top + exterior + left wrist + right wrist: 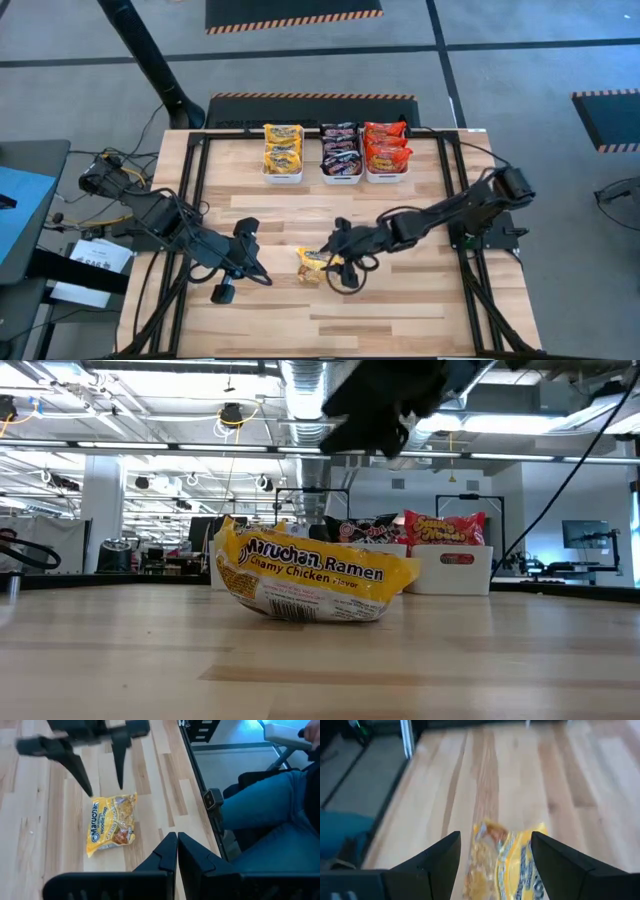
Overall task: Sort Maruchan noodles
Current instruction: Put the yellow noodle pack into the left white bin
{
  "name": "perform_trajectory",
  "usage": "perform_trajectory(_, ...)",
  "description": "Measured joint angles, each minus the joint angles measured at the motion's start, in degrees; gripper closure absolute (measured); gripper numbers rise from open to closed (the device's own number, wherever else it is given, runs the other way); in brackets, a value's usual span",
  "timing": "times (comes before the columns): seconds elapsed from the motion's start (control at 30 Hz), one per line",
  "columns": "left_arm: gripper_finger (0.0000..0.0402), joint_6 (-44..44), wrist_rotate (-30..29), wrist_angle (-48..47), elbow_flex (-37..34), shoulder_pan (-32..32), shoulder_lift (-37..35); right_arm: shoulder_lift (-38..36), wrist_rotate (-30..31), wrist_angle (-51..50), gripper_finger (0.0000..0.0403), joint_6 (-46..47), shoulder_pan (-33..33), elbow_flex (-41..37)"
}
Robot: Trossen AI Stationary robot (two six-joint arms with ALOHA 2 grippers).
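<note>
Near the middle of the table, one yellow packet lies loose under the right gripper, jaws wide. Crinkly plastic could slide away if they close off-centre. Left gripper waits shut.

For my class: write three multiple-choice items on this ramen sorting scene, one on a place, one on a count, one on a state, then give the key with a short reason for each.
1. Where does the loose yellow packet lie?
A. in a bin
B. on the bare table
C. on the floor

2. How many white bins stand at the table's far edge?
A. two
B. three
C. five

3. How is the right tool set?
A. open over the yellow packet
C. shut on a red packet
B. shut and empty

Key: 1 B, wood shows all around it; 2 B, the high view shows yellow, dark and red rows; 3 A, its fingers stand apart on either side of the packet.
</note>
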Motion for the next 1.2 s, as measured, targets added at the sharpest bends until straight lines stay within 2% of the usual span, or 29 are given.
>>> perform_trajectory(0.47, 0.0402, -0.08, -0.07, 0.02, 0.0, 0.0, 0.02, 10.17, 0.07, 2.86, 0.0137, 0.0, 0.54, 0.0)
perform_trajectory(0.73, 0.0401, -0.03, -0.35, 0.01, 0.0, 0.0, 0.02, 15.12, 2.12, 4.2, 0.0138, 0.03, 0.11, 0.02)
perform_trajectory(0.93, 0.0401, -0.01, -0.35, 0.01, 0.0, 0.0, 0.02, 18.46, 2.21, 4.53, 0.0138, 0.22, 0.09, 2.14)
perform_trajectory(1.1, 0.0401, -0.01, -0.42, 0.0, 0.0, 0.0, 0.02, 21.19, 2.16, 3.53, 0.0141, 4.58, -0.63, 4.49)
perform_trajectory(1.2, 0.0402, 0.01, -0.5, 0.02, 0.0, 0.0, 0.02, 23.01, 2.14, 1.24, 0.016, 7.05, -1.17, 5.89)
